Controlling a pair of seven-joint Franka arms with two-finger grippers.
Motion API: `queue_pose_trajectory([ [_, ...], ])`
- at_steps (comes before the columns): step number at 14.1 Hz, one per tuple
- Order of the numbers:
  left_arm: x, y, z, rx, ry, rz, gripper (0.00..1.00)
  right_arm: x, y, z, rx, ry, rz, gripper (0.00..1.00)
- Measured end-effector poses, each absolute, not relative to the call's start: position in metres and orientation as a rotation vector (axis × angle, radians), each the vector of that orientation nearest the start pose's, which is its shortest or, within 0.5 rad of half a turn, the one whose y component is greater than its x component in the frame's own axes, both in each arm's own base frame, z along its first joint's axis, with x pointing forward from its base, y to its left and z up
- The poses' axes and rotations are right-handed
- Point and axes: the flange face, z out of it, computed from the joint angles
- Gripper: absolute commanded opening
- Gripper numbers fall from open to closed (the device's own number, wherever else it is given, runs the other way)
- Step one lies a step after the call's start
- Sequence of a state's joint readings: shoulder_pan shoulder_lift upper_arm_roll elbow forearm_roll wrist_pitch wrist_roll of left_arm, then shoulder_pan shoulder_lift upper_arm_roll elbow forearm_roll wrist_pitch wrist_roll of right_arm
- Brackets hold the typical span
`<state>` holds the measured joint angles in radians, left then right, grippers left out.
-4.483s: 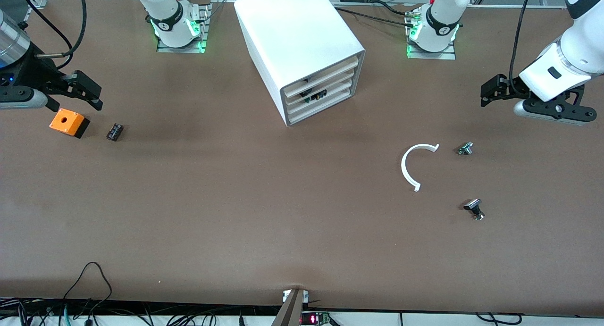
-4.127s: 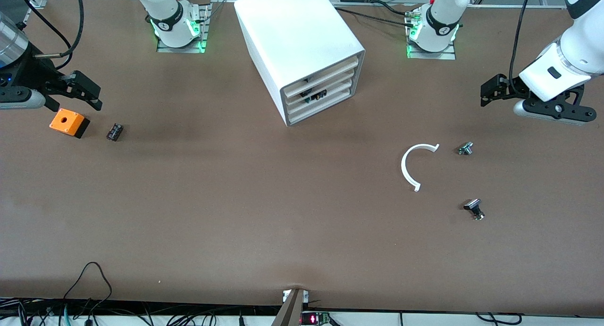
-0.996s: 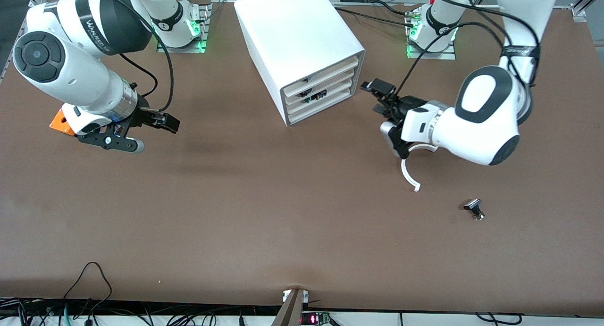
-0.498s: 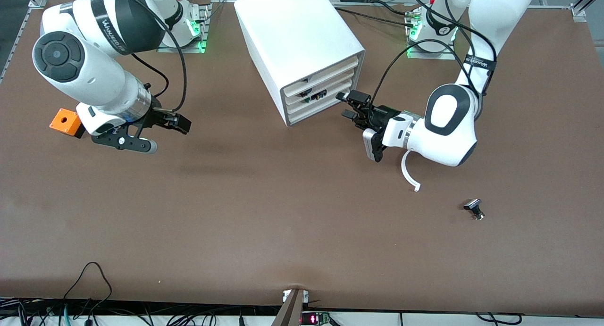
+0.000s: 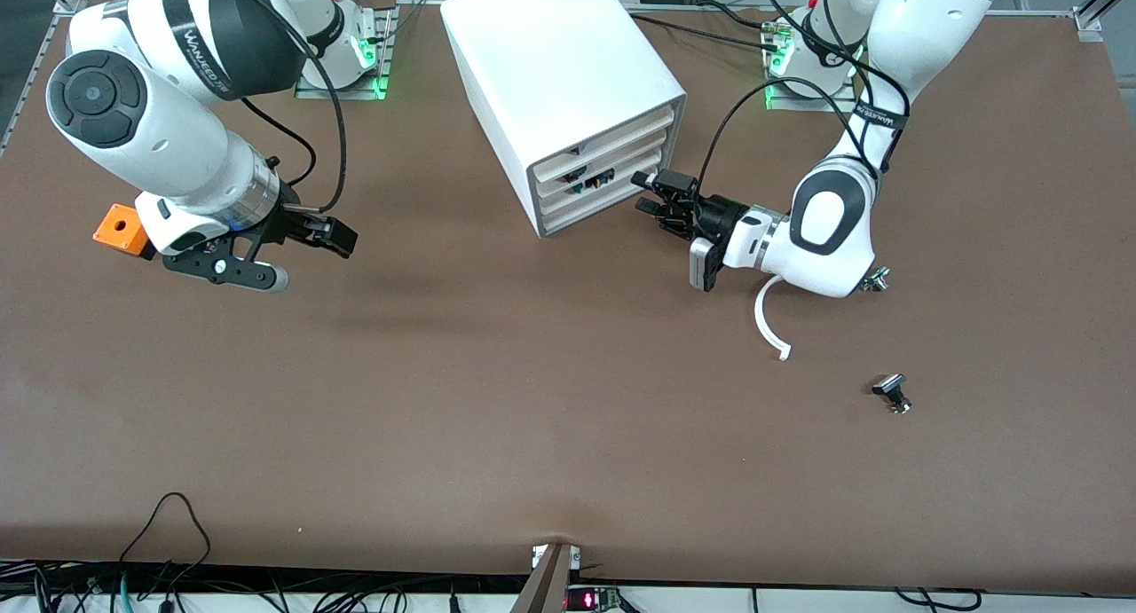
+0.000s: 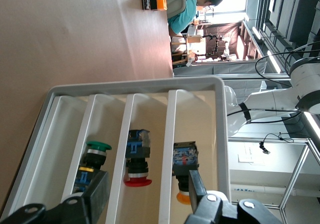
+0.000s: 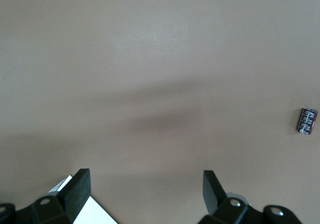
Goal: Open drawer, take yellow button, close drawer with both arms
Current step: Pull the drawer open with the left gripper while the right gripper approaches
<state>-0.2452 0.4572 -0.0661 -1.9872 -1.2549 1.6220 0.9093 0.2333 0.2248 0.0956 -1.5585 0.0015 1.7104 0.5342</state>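
The white cabinet (image 5: pixel 559 72) stands at the table's robot-side middle, all four drawers shut. The drawer (image 5: pixel 612 137) is the highest one. In the left wrist view the drawer (image 6: pixel 195 129) holds the button (image 6: pixel 183 186), orange-yellow cap and blue-and-black body, seen through the front gap. My left gripper (image 5: pixel 648 196) is open and empty, just in front of the drawer fronts; its fingers (image 6: pixel 97 194) flank the drawer fronts in its wrist view (image 6: pixel 147 191). My right gripper (image 5: pixel 342 239) is open and empty over bare table, toward the right arm's end (image 7: pixel 146 184).
Lower drawers hold a red-capped button (image 6: pixel 136 176) and a green-capped one (image 6: pixel 95 151). An orange square box (image 5: pixel 122 227) sits beside the right arm. A small black part (image 7: pixel 308 120) lies nearby. A white curved piece (image 5: pixel 769 322) and a black-capped metal part (image 5: pixel 892 393) lie toward the left arm's end.
Both arms have swung in from the table's ends. In the last second my left gripper moved to the cabinet's drawer fronts; my right gripper stayed nearly still.
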Motion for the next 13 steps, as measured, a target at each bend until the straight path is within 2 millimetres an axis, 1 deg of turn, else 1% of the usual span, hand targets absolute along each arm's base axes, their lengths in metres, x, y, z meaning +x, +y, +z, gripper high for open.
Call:
queue_pose_trajectory([
  [3,0.489,-0.266,0.242,1.718,-0.502,-0.362,0.66,0.592,0.197,0.511,-3.131,0.327,0.114,0.99],
  [7,0.464,-0.261,0.229,1.695,-0.527,-0.367,0.65,0.593,0.197,0.517,-3.126,0.327,0.095,0.99],
  [11,0.453,-0.262,0.242,1.686,-0.547,-0.363,0.62,0.596,0.193,0.525,-3.120,0.335,0.071,0.99],
  [13,0.445,-0.262,0.241,1.683,-0.542,-0.377,0.59,0.597,0.192,0.525,-3.120,0.337,0.070,0.99],
])
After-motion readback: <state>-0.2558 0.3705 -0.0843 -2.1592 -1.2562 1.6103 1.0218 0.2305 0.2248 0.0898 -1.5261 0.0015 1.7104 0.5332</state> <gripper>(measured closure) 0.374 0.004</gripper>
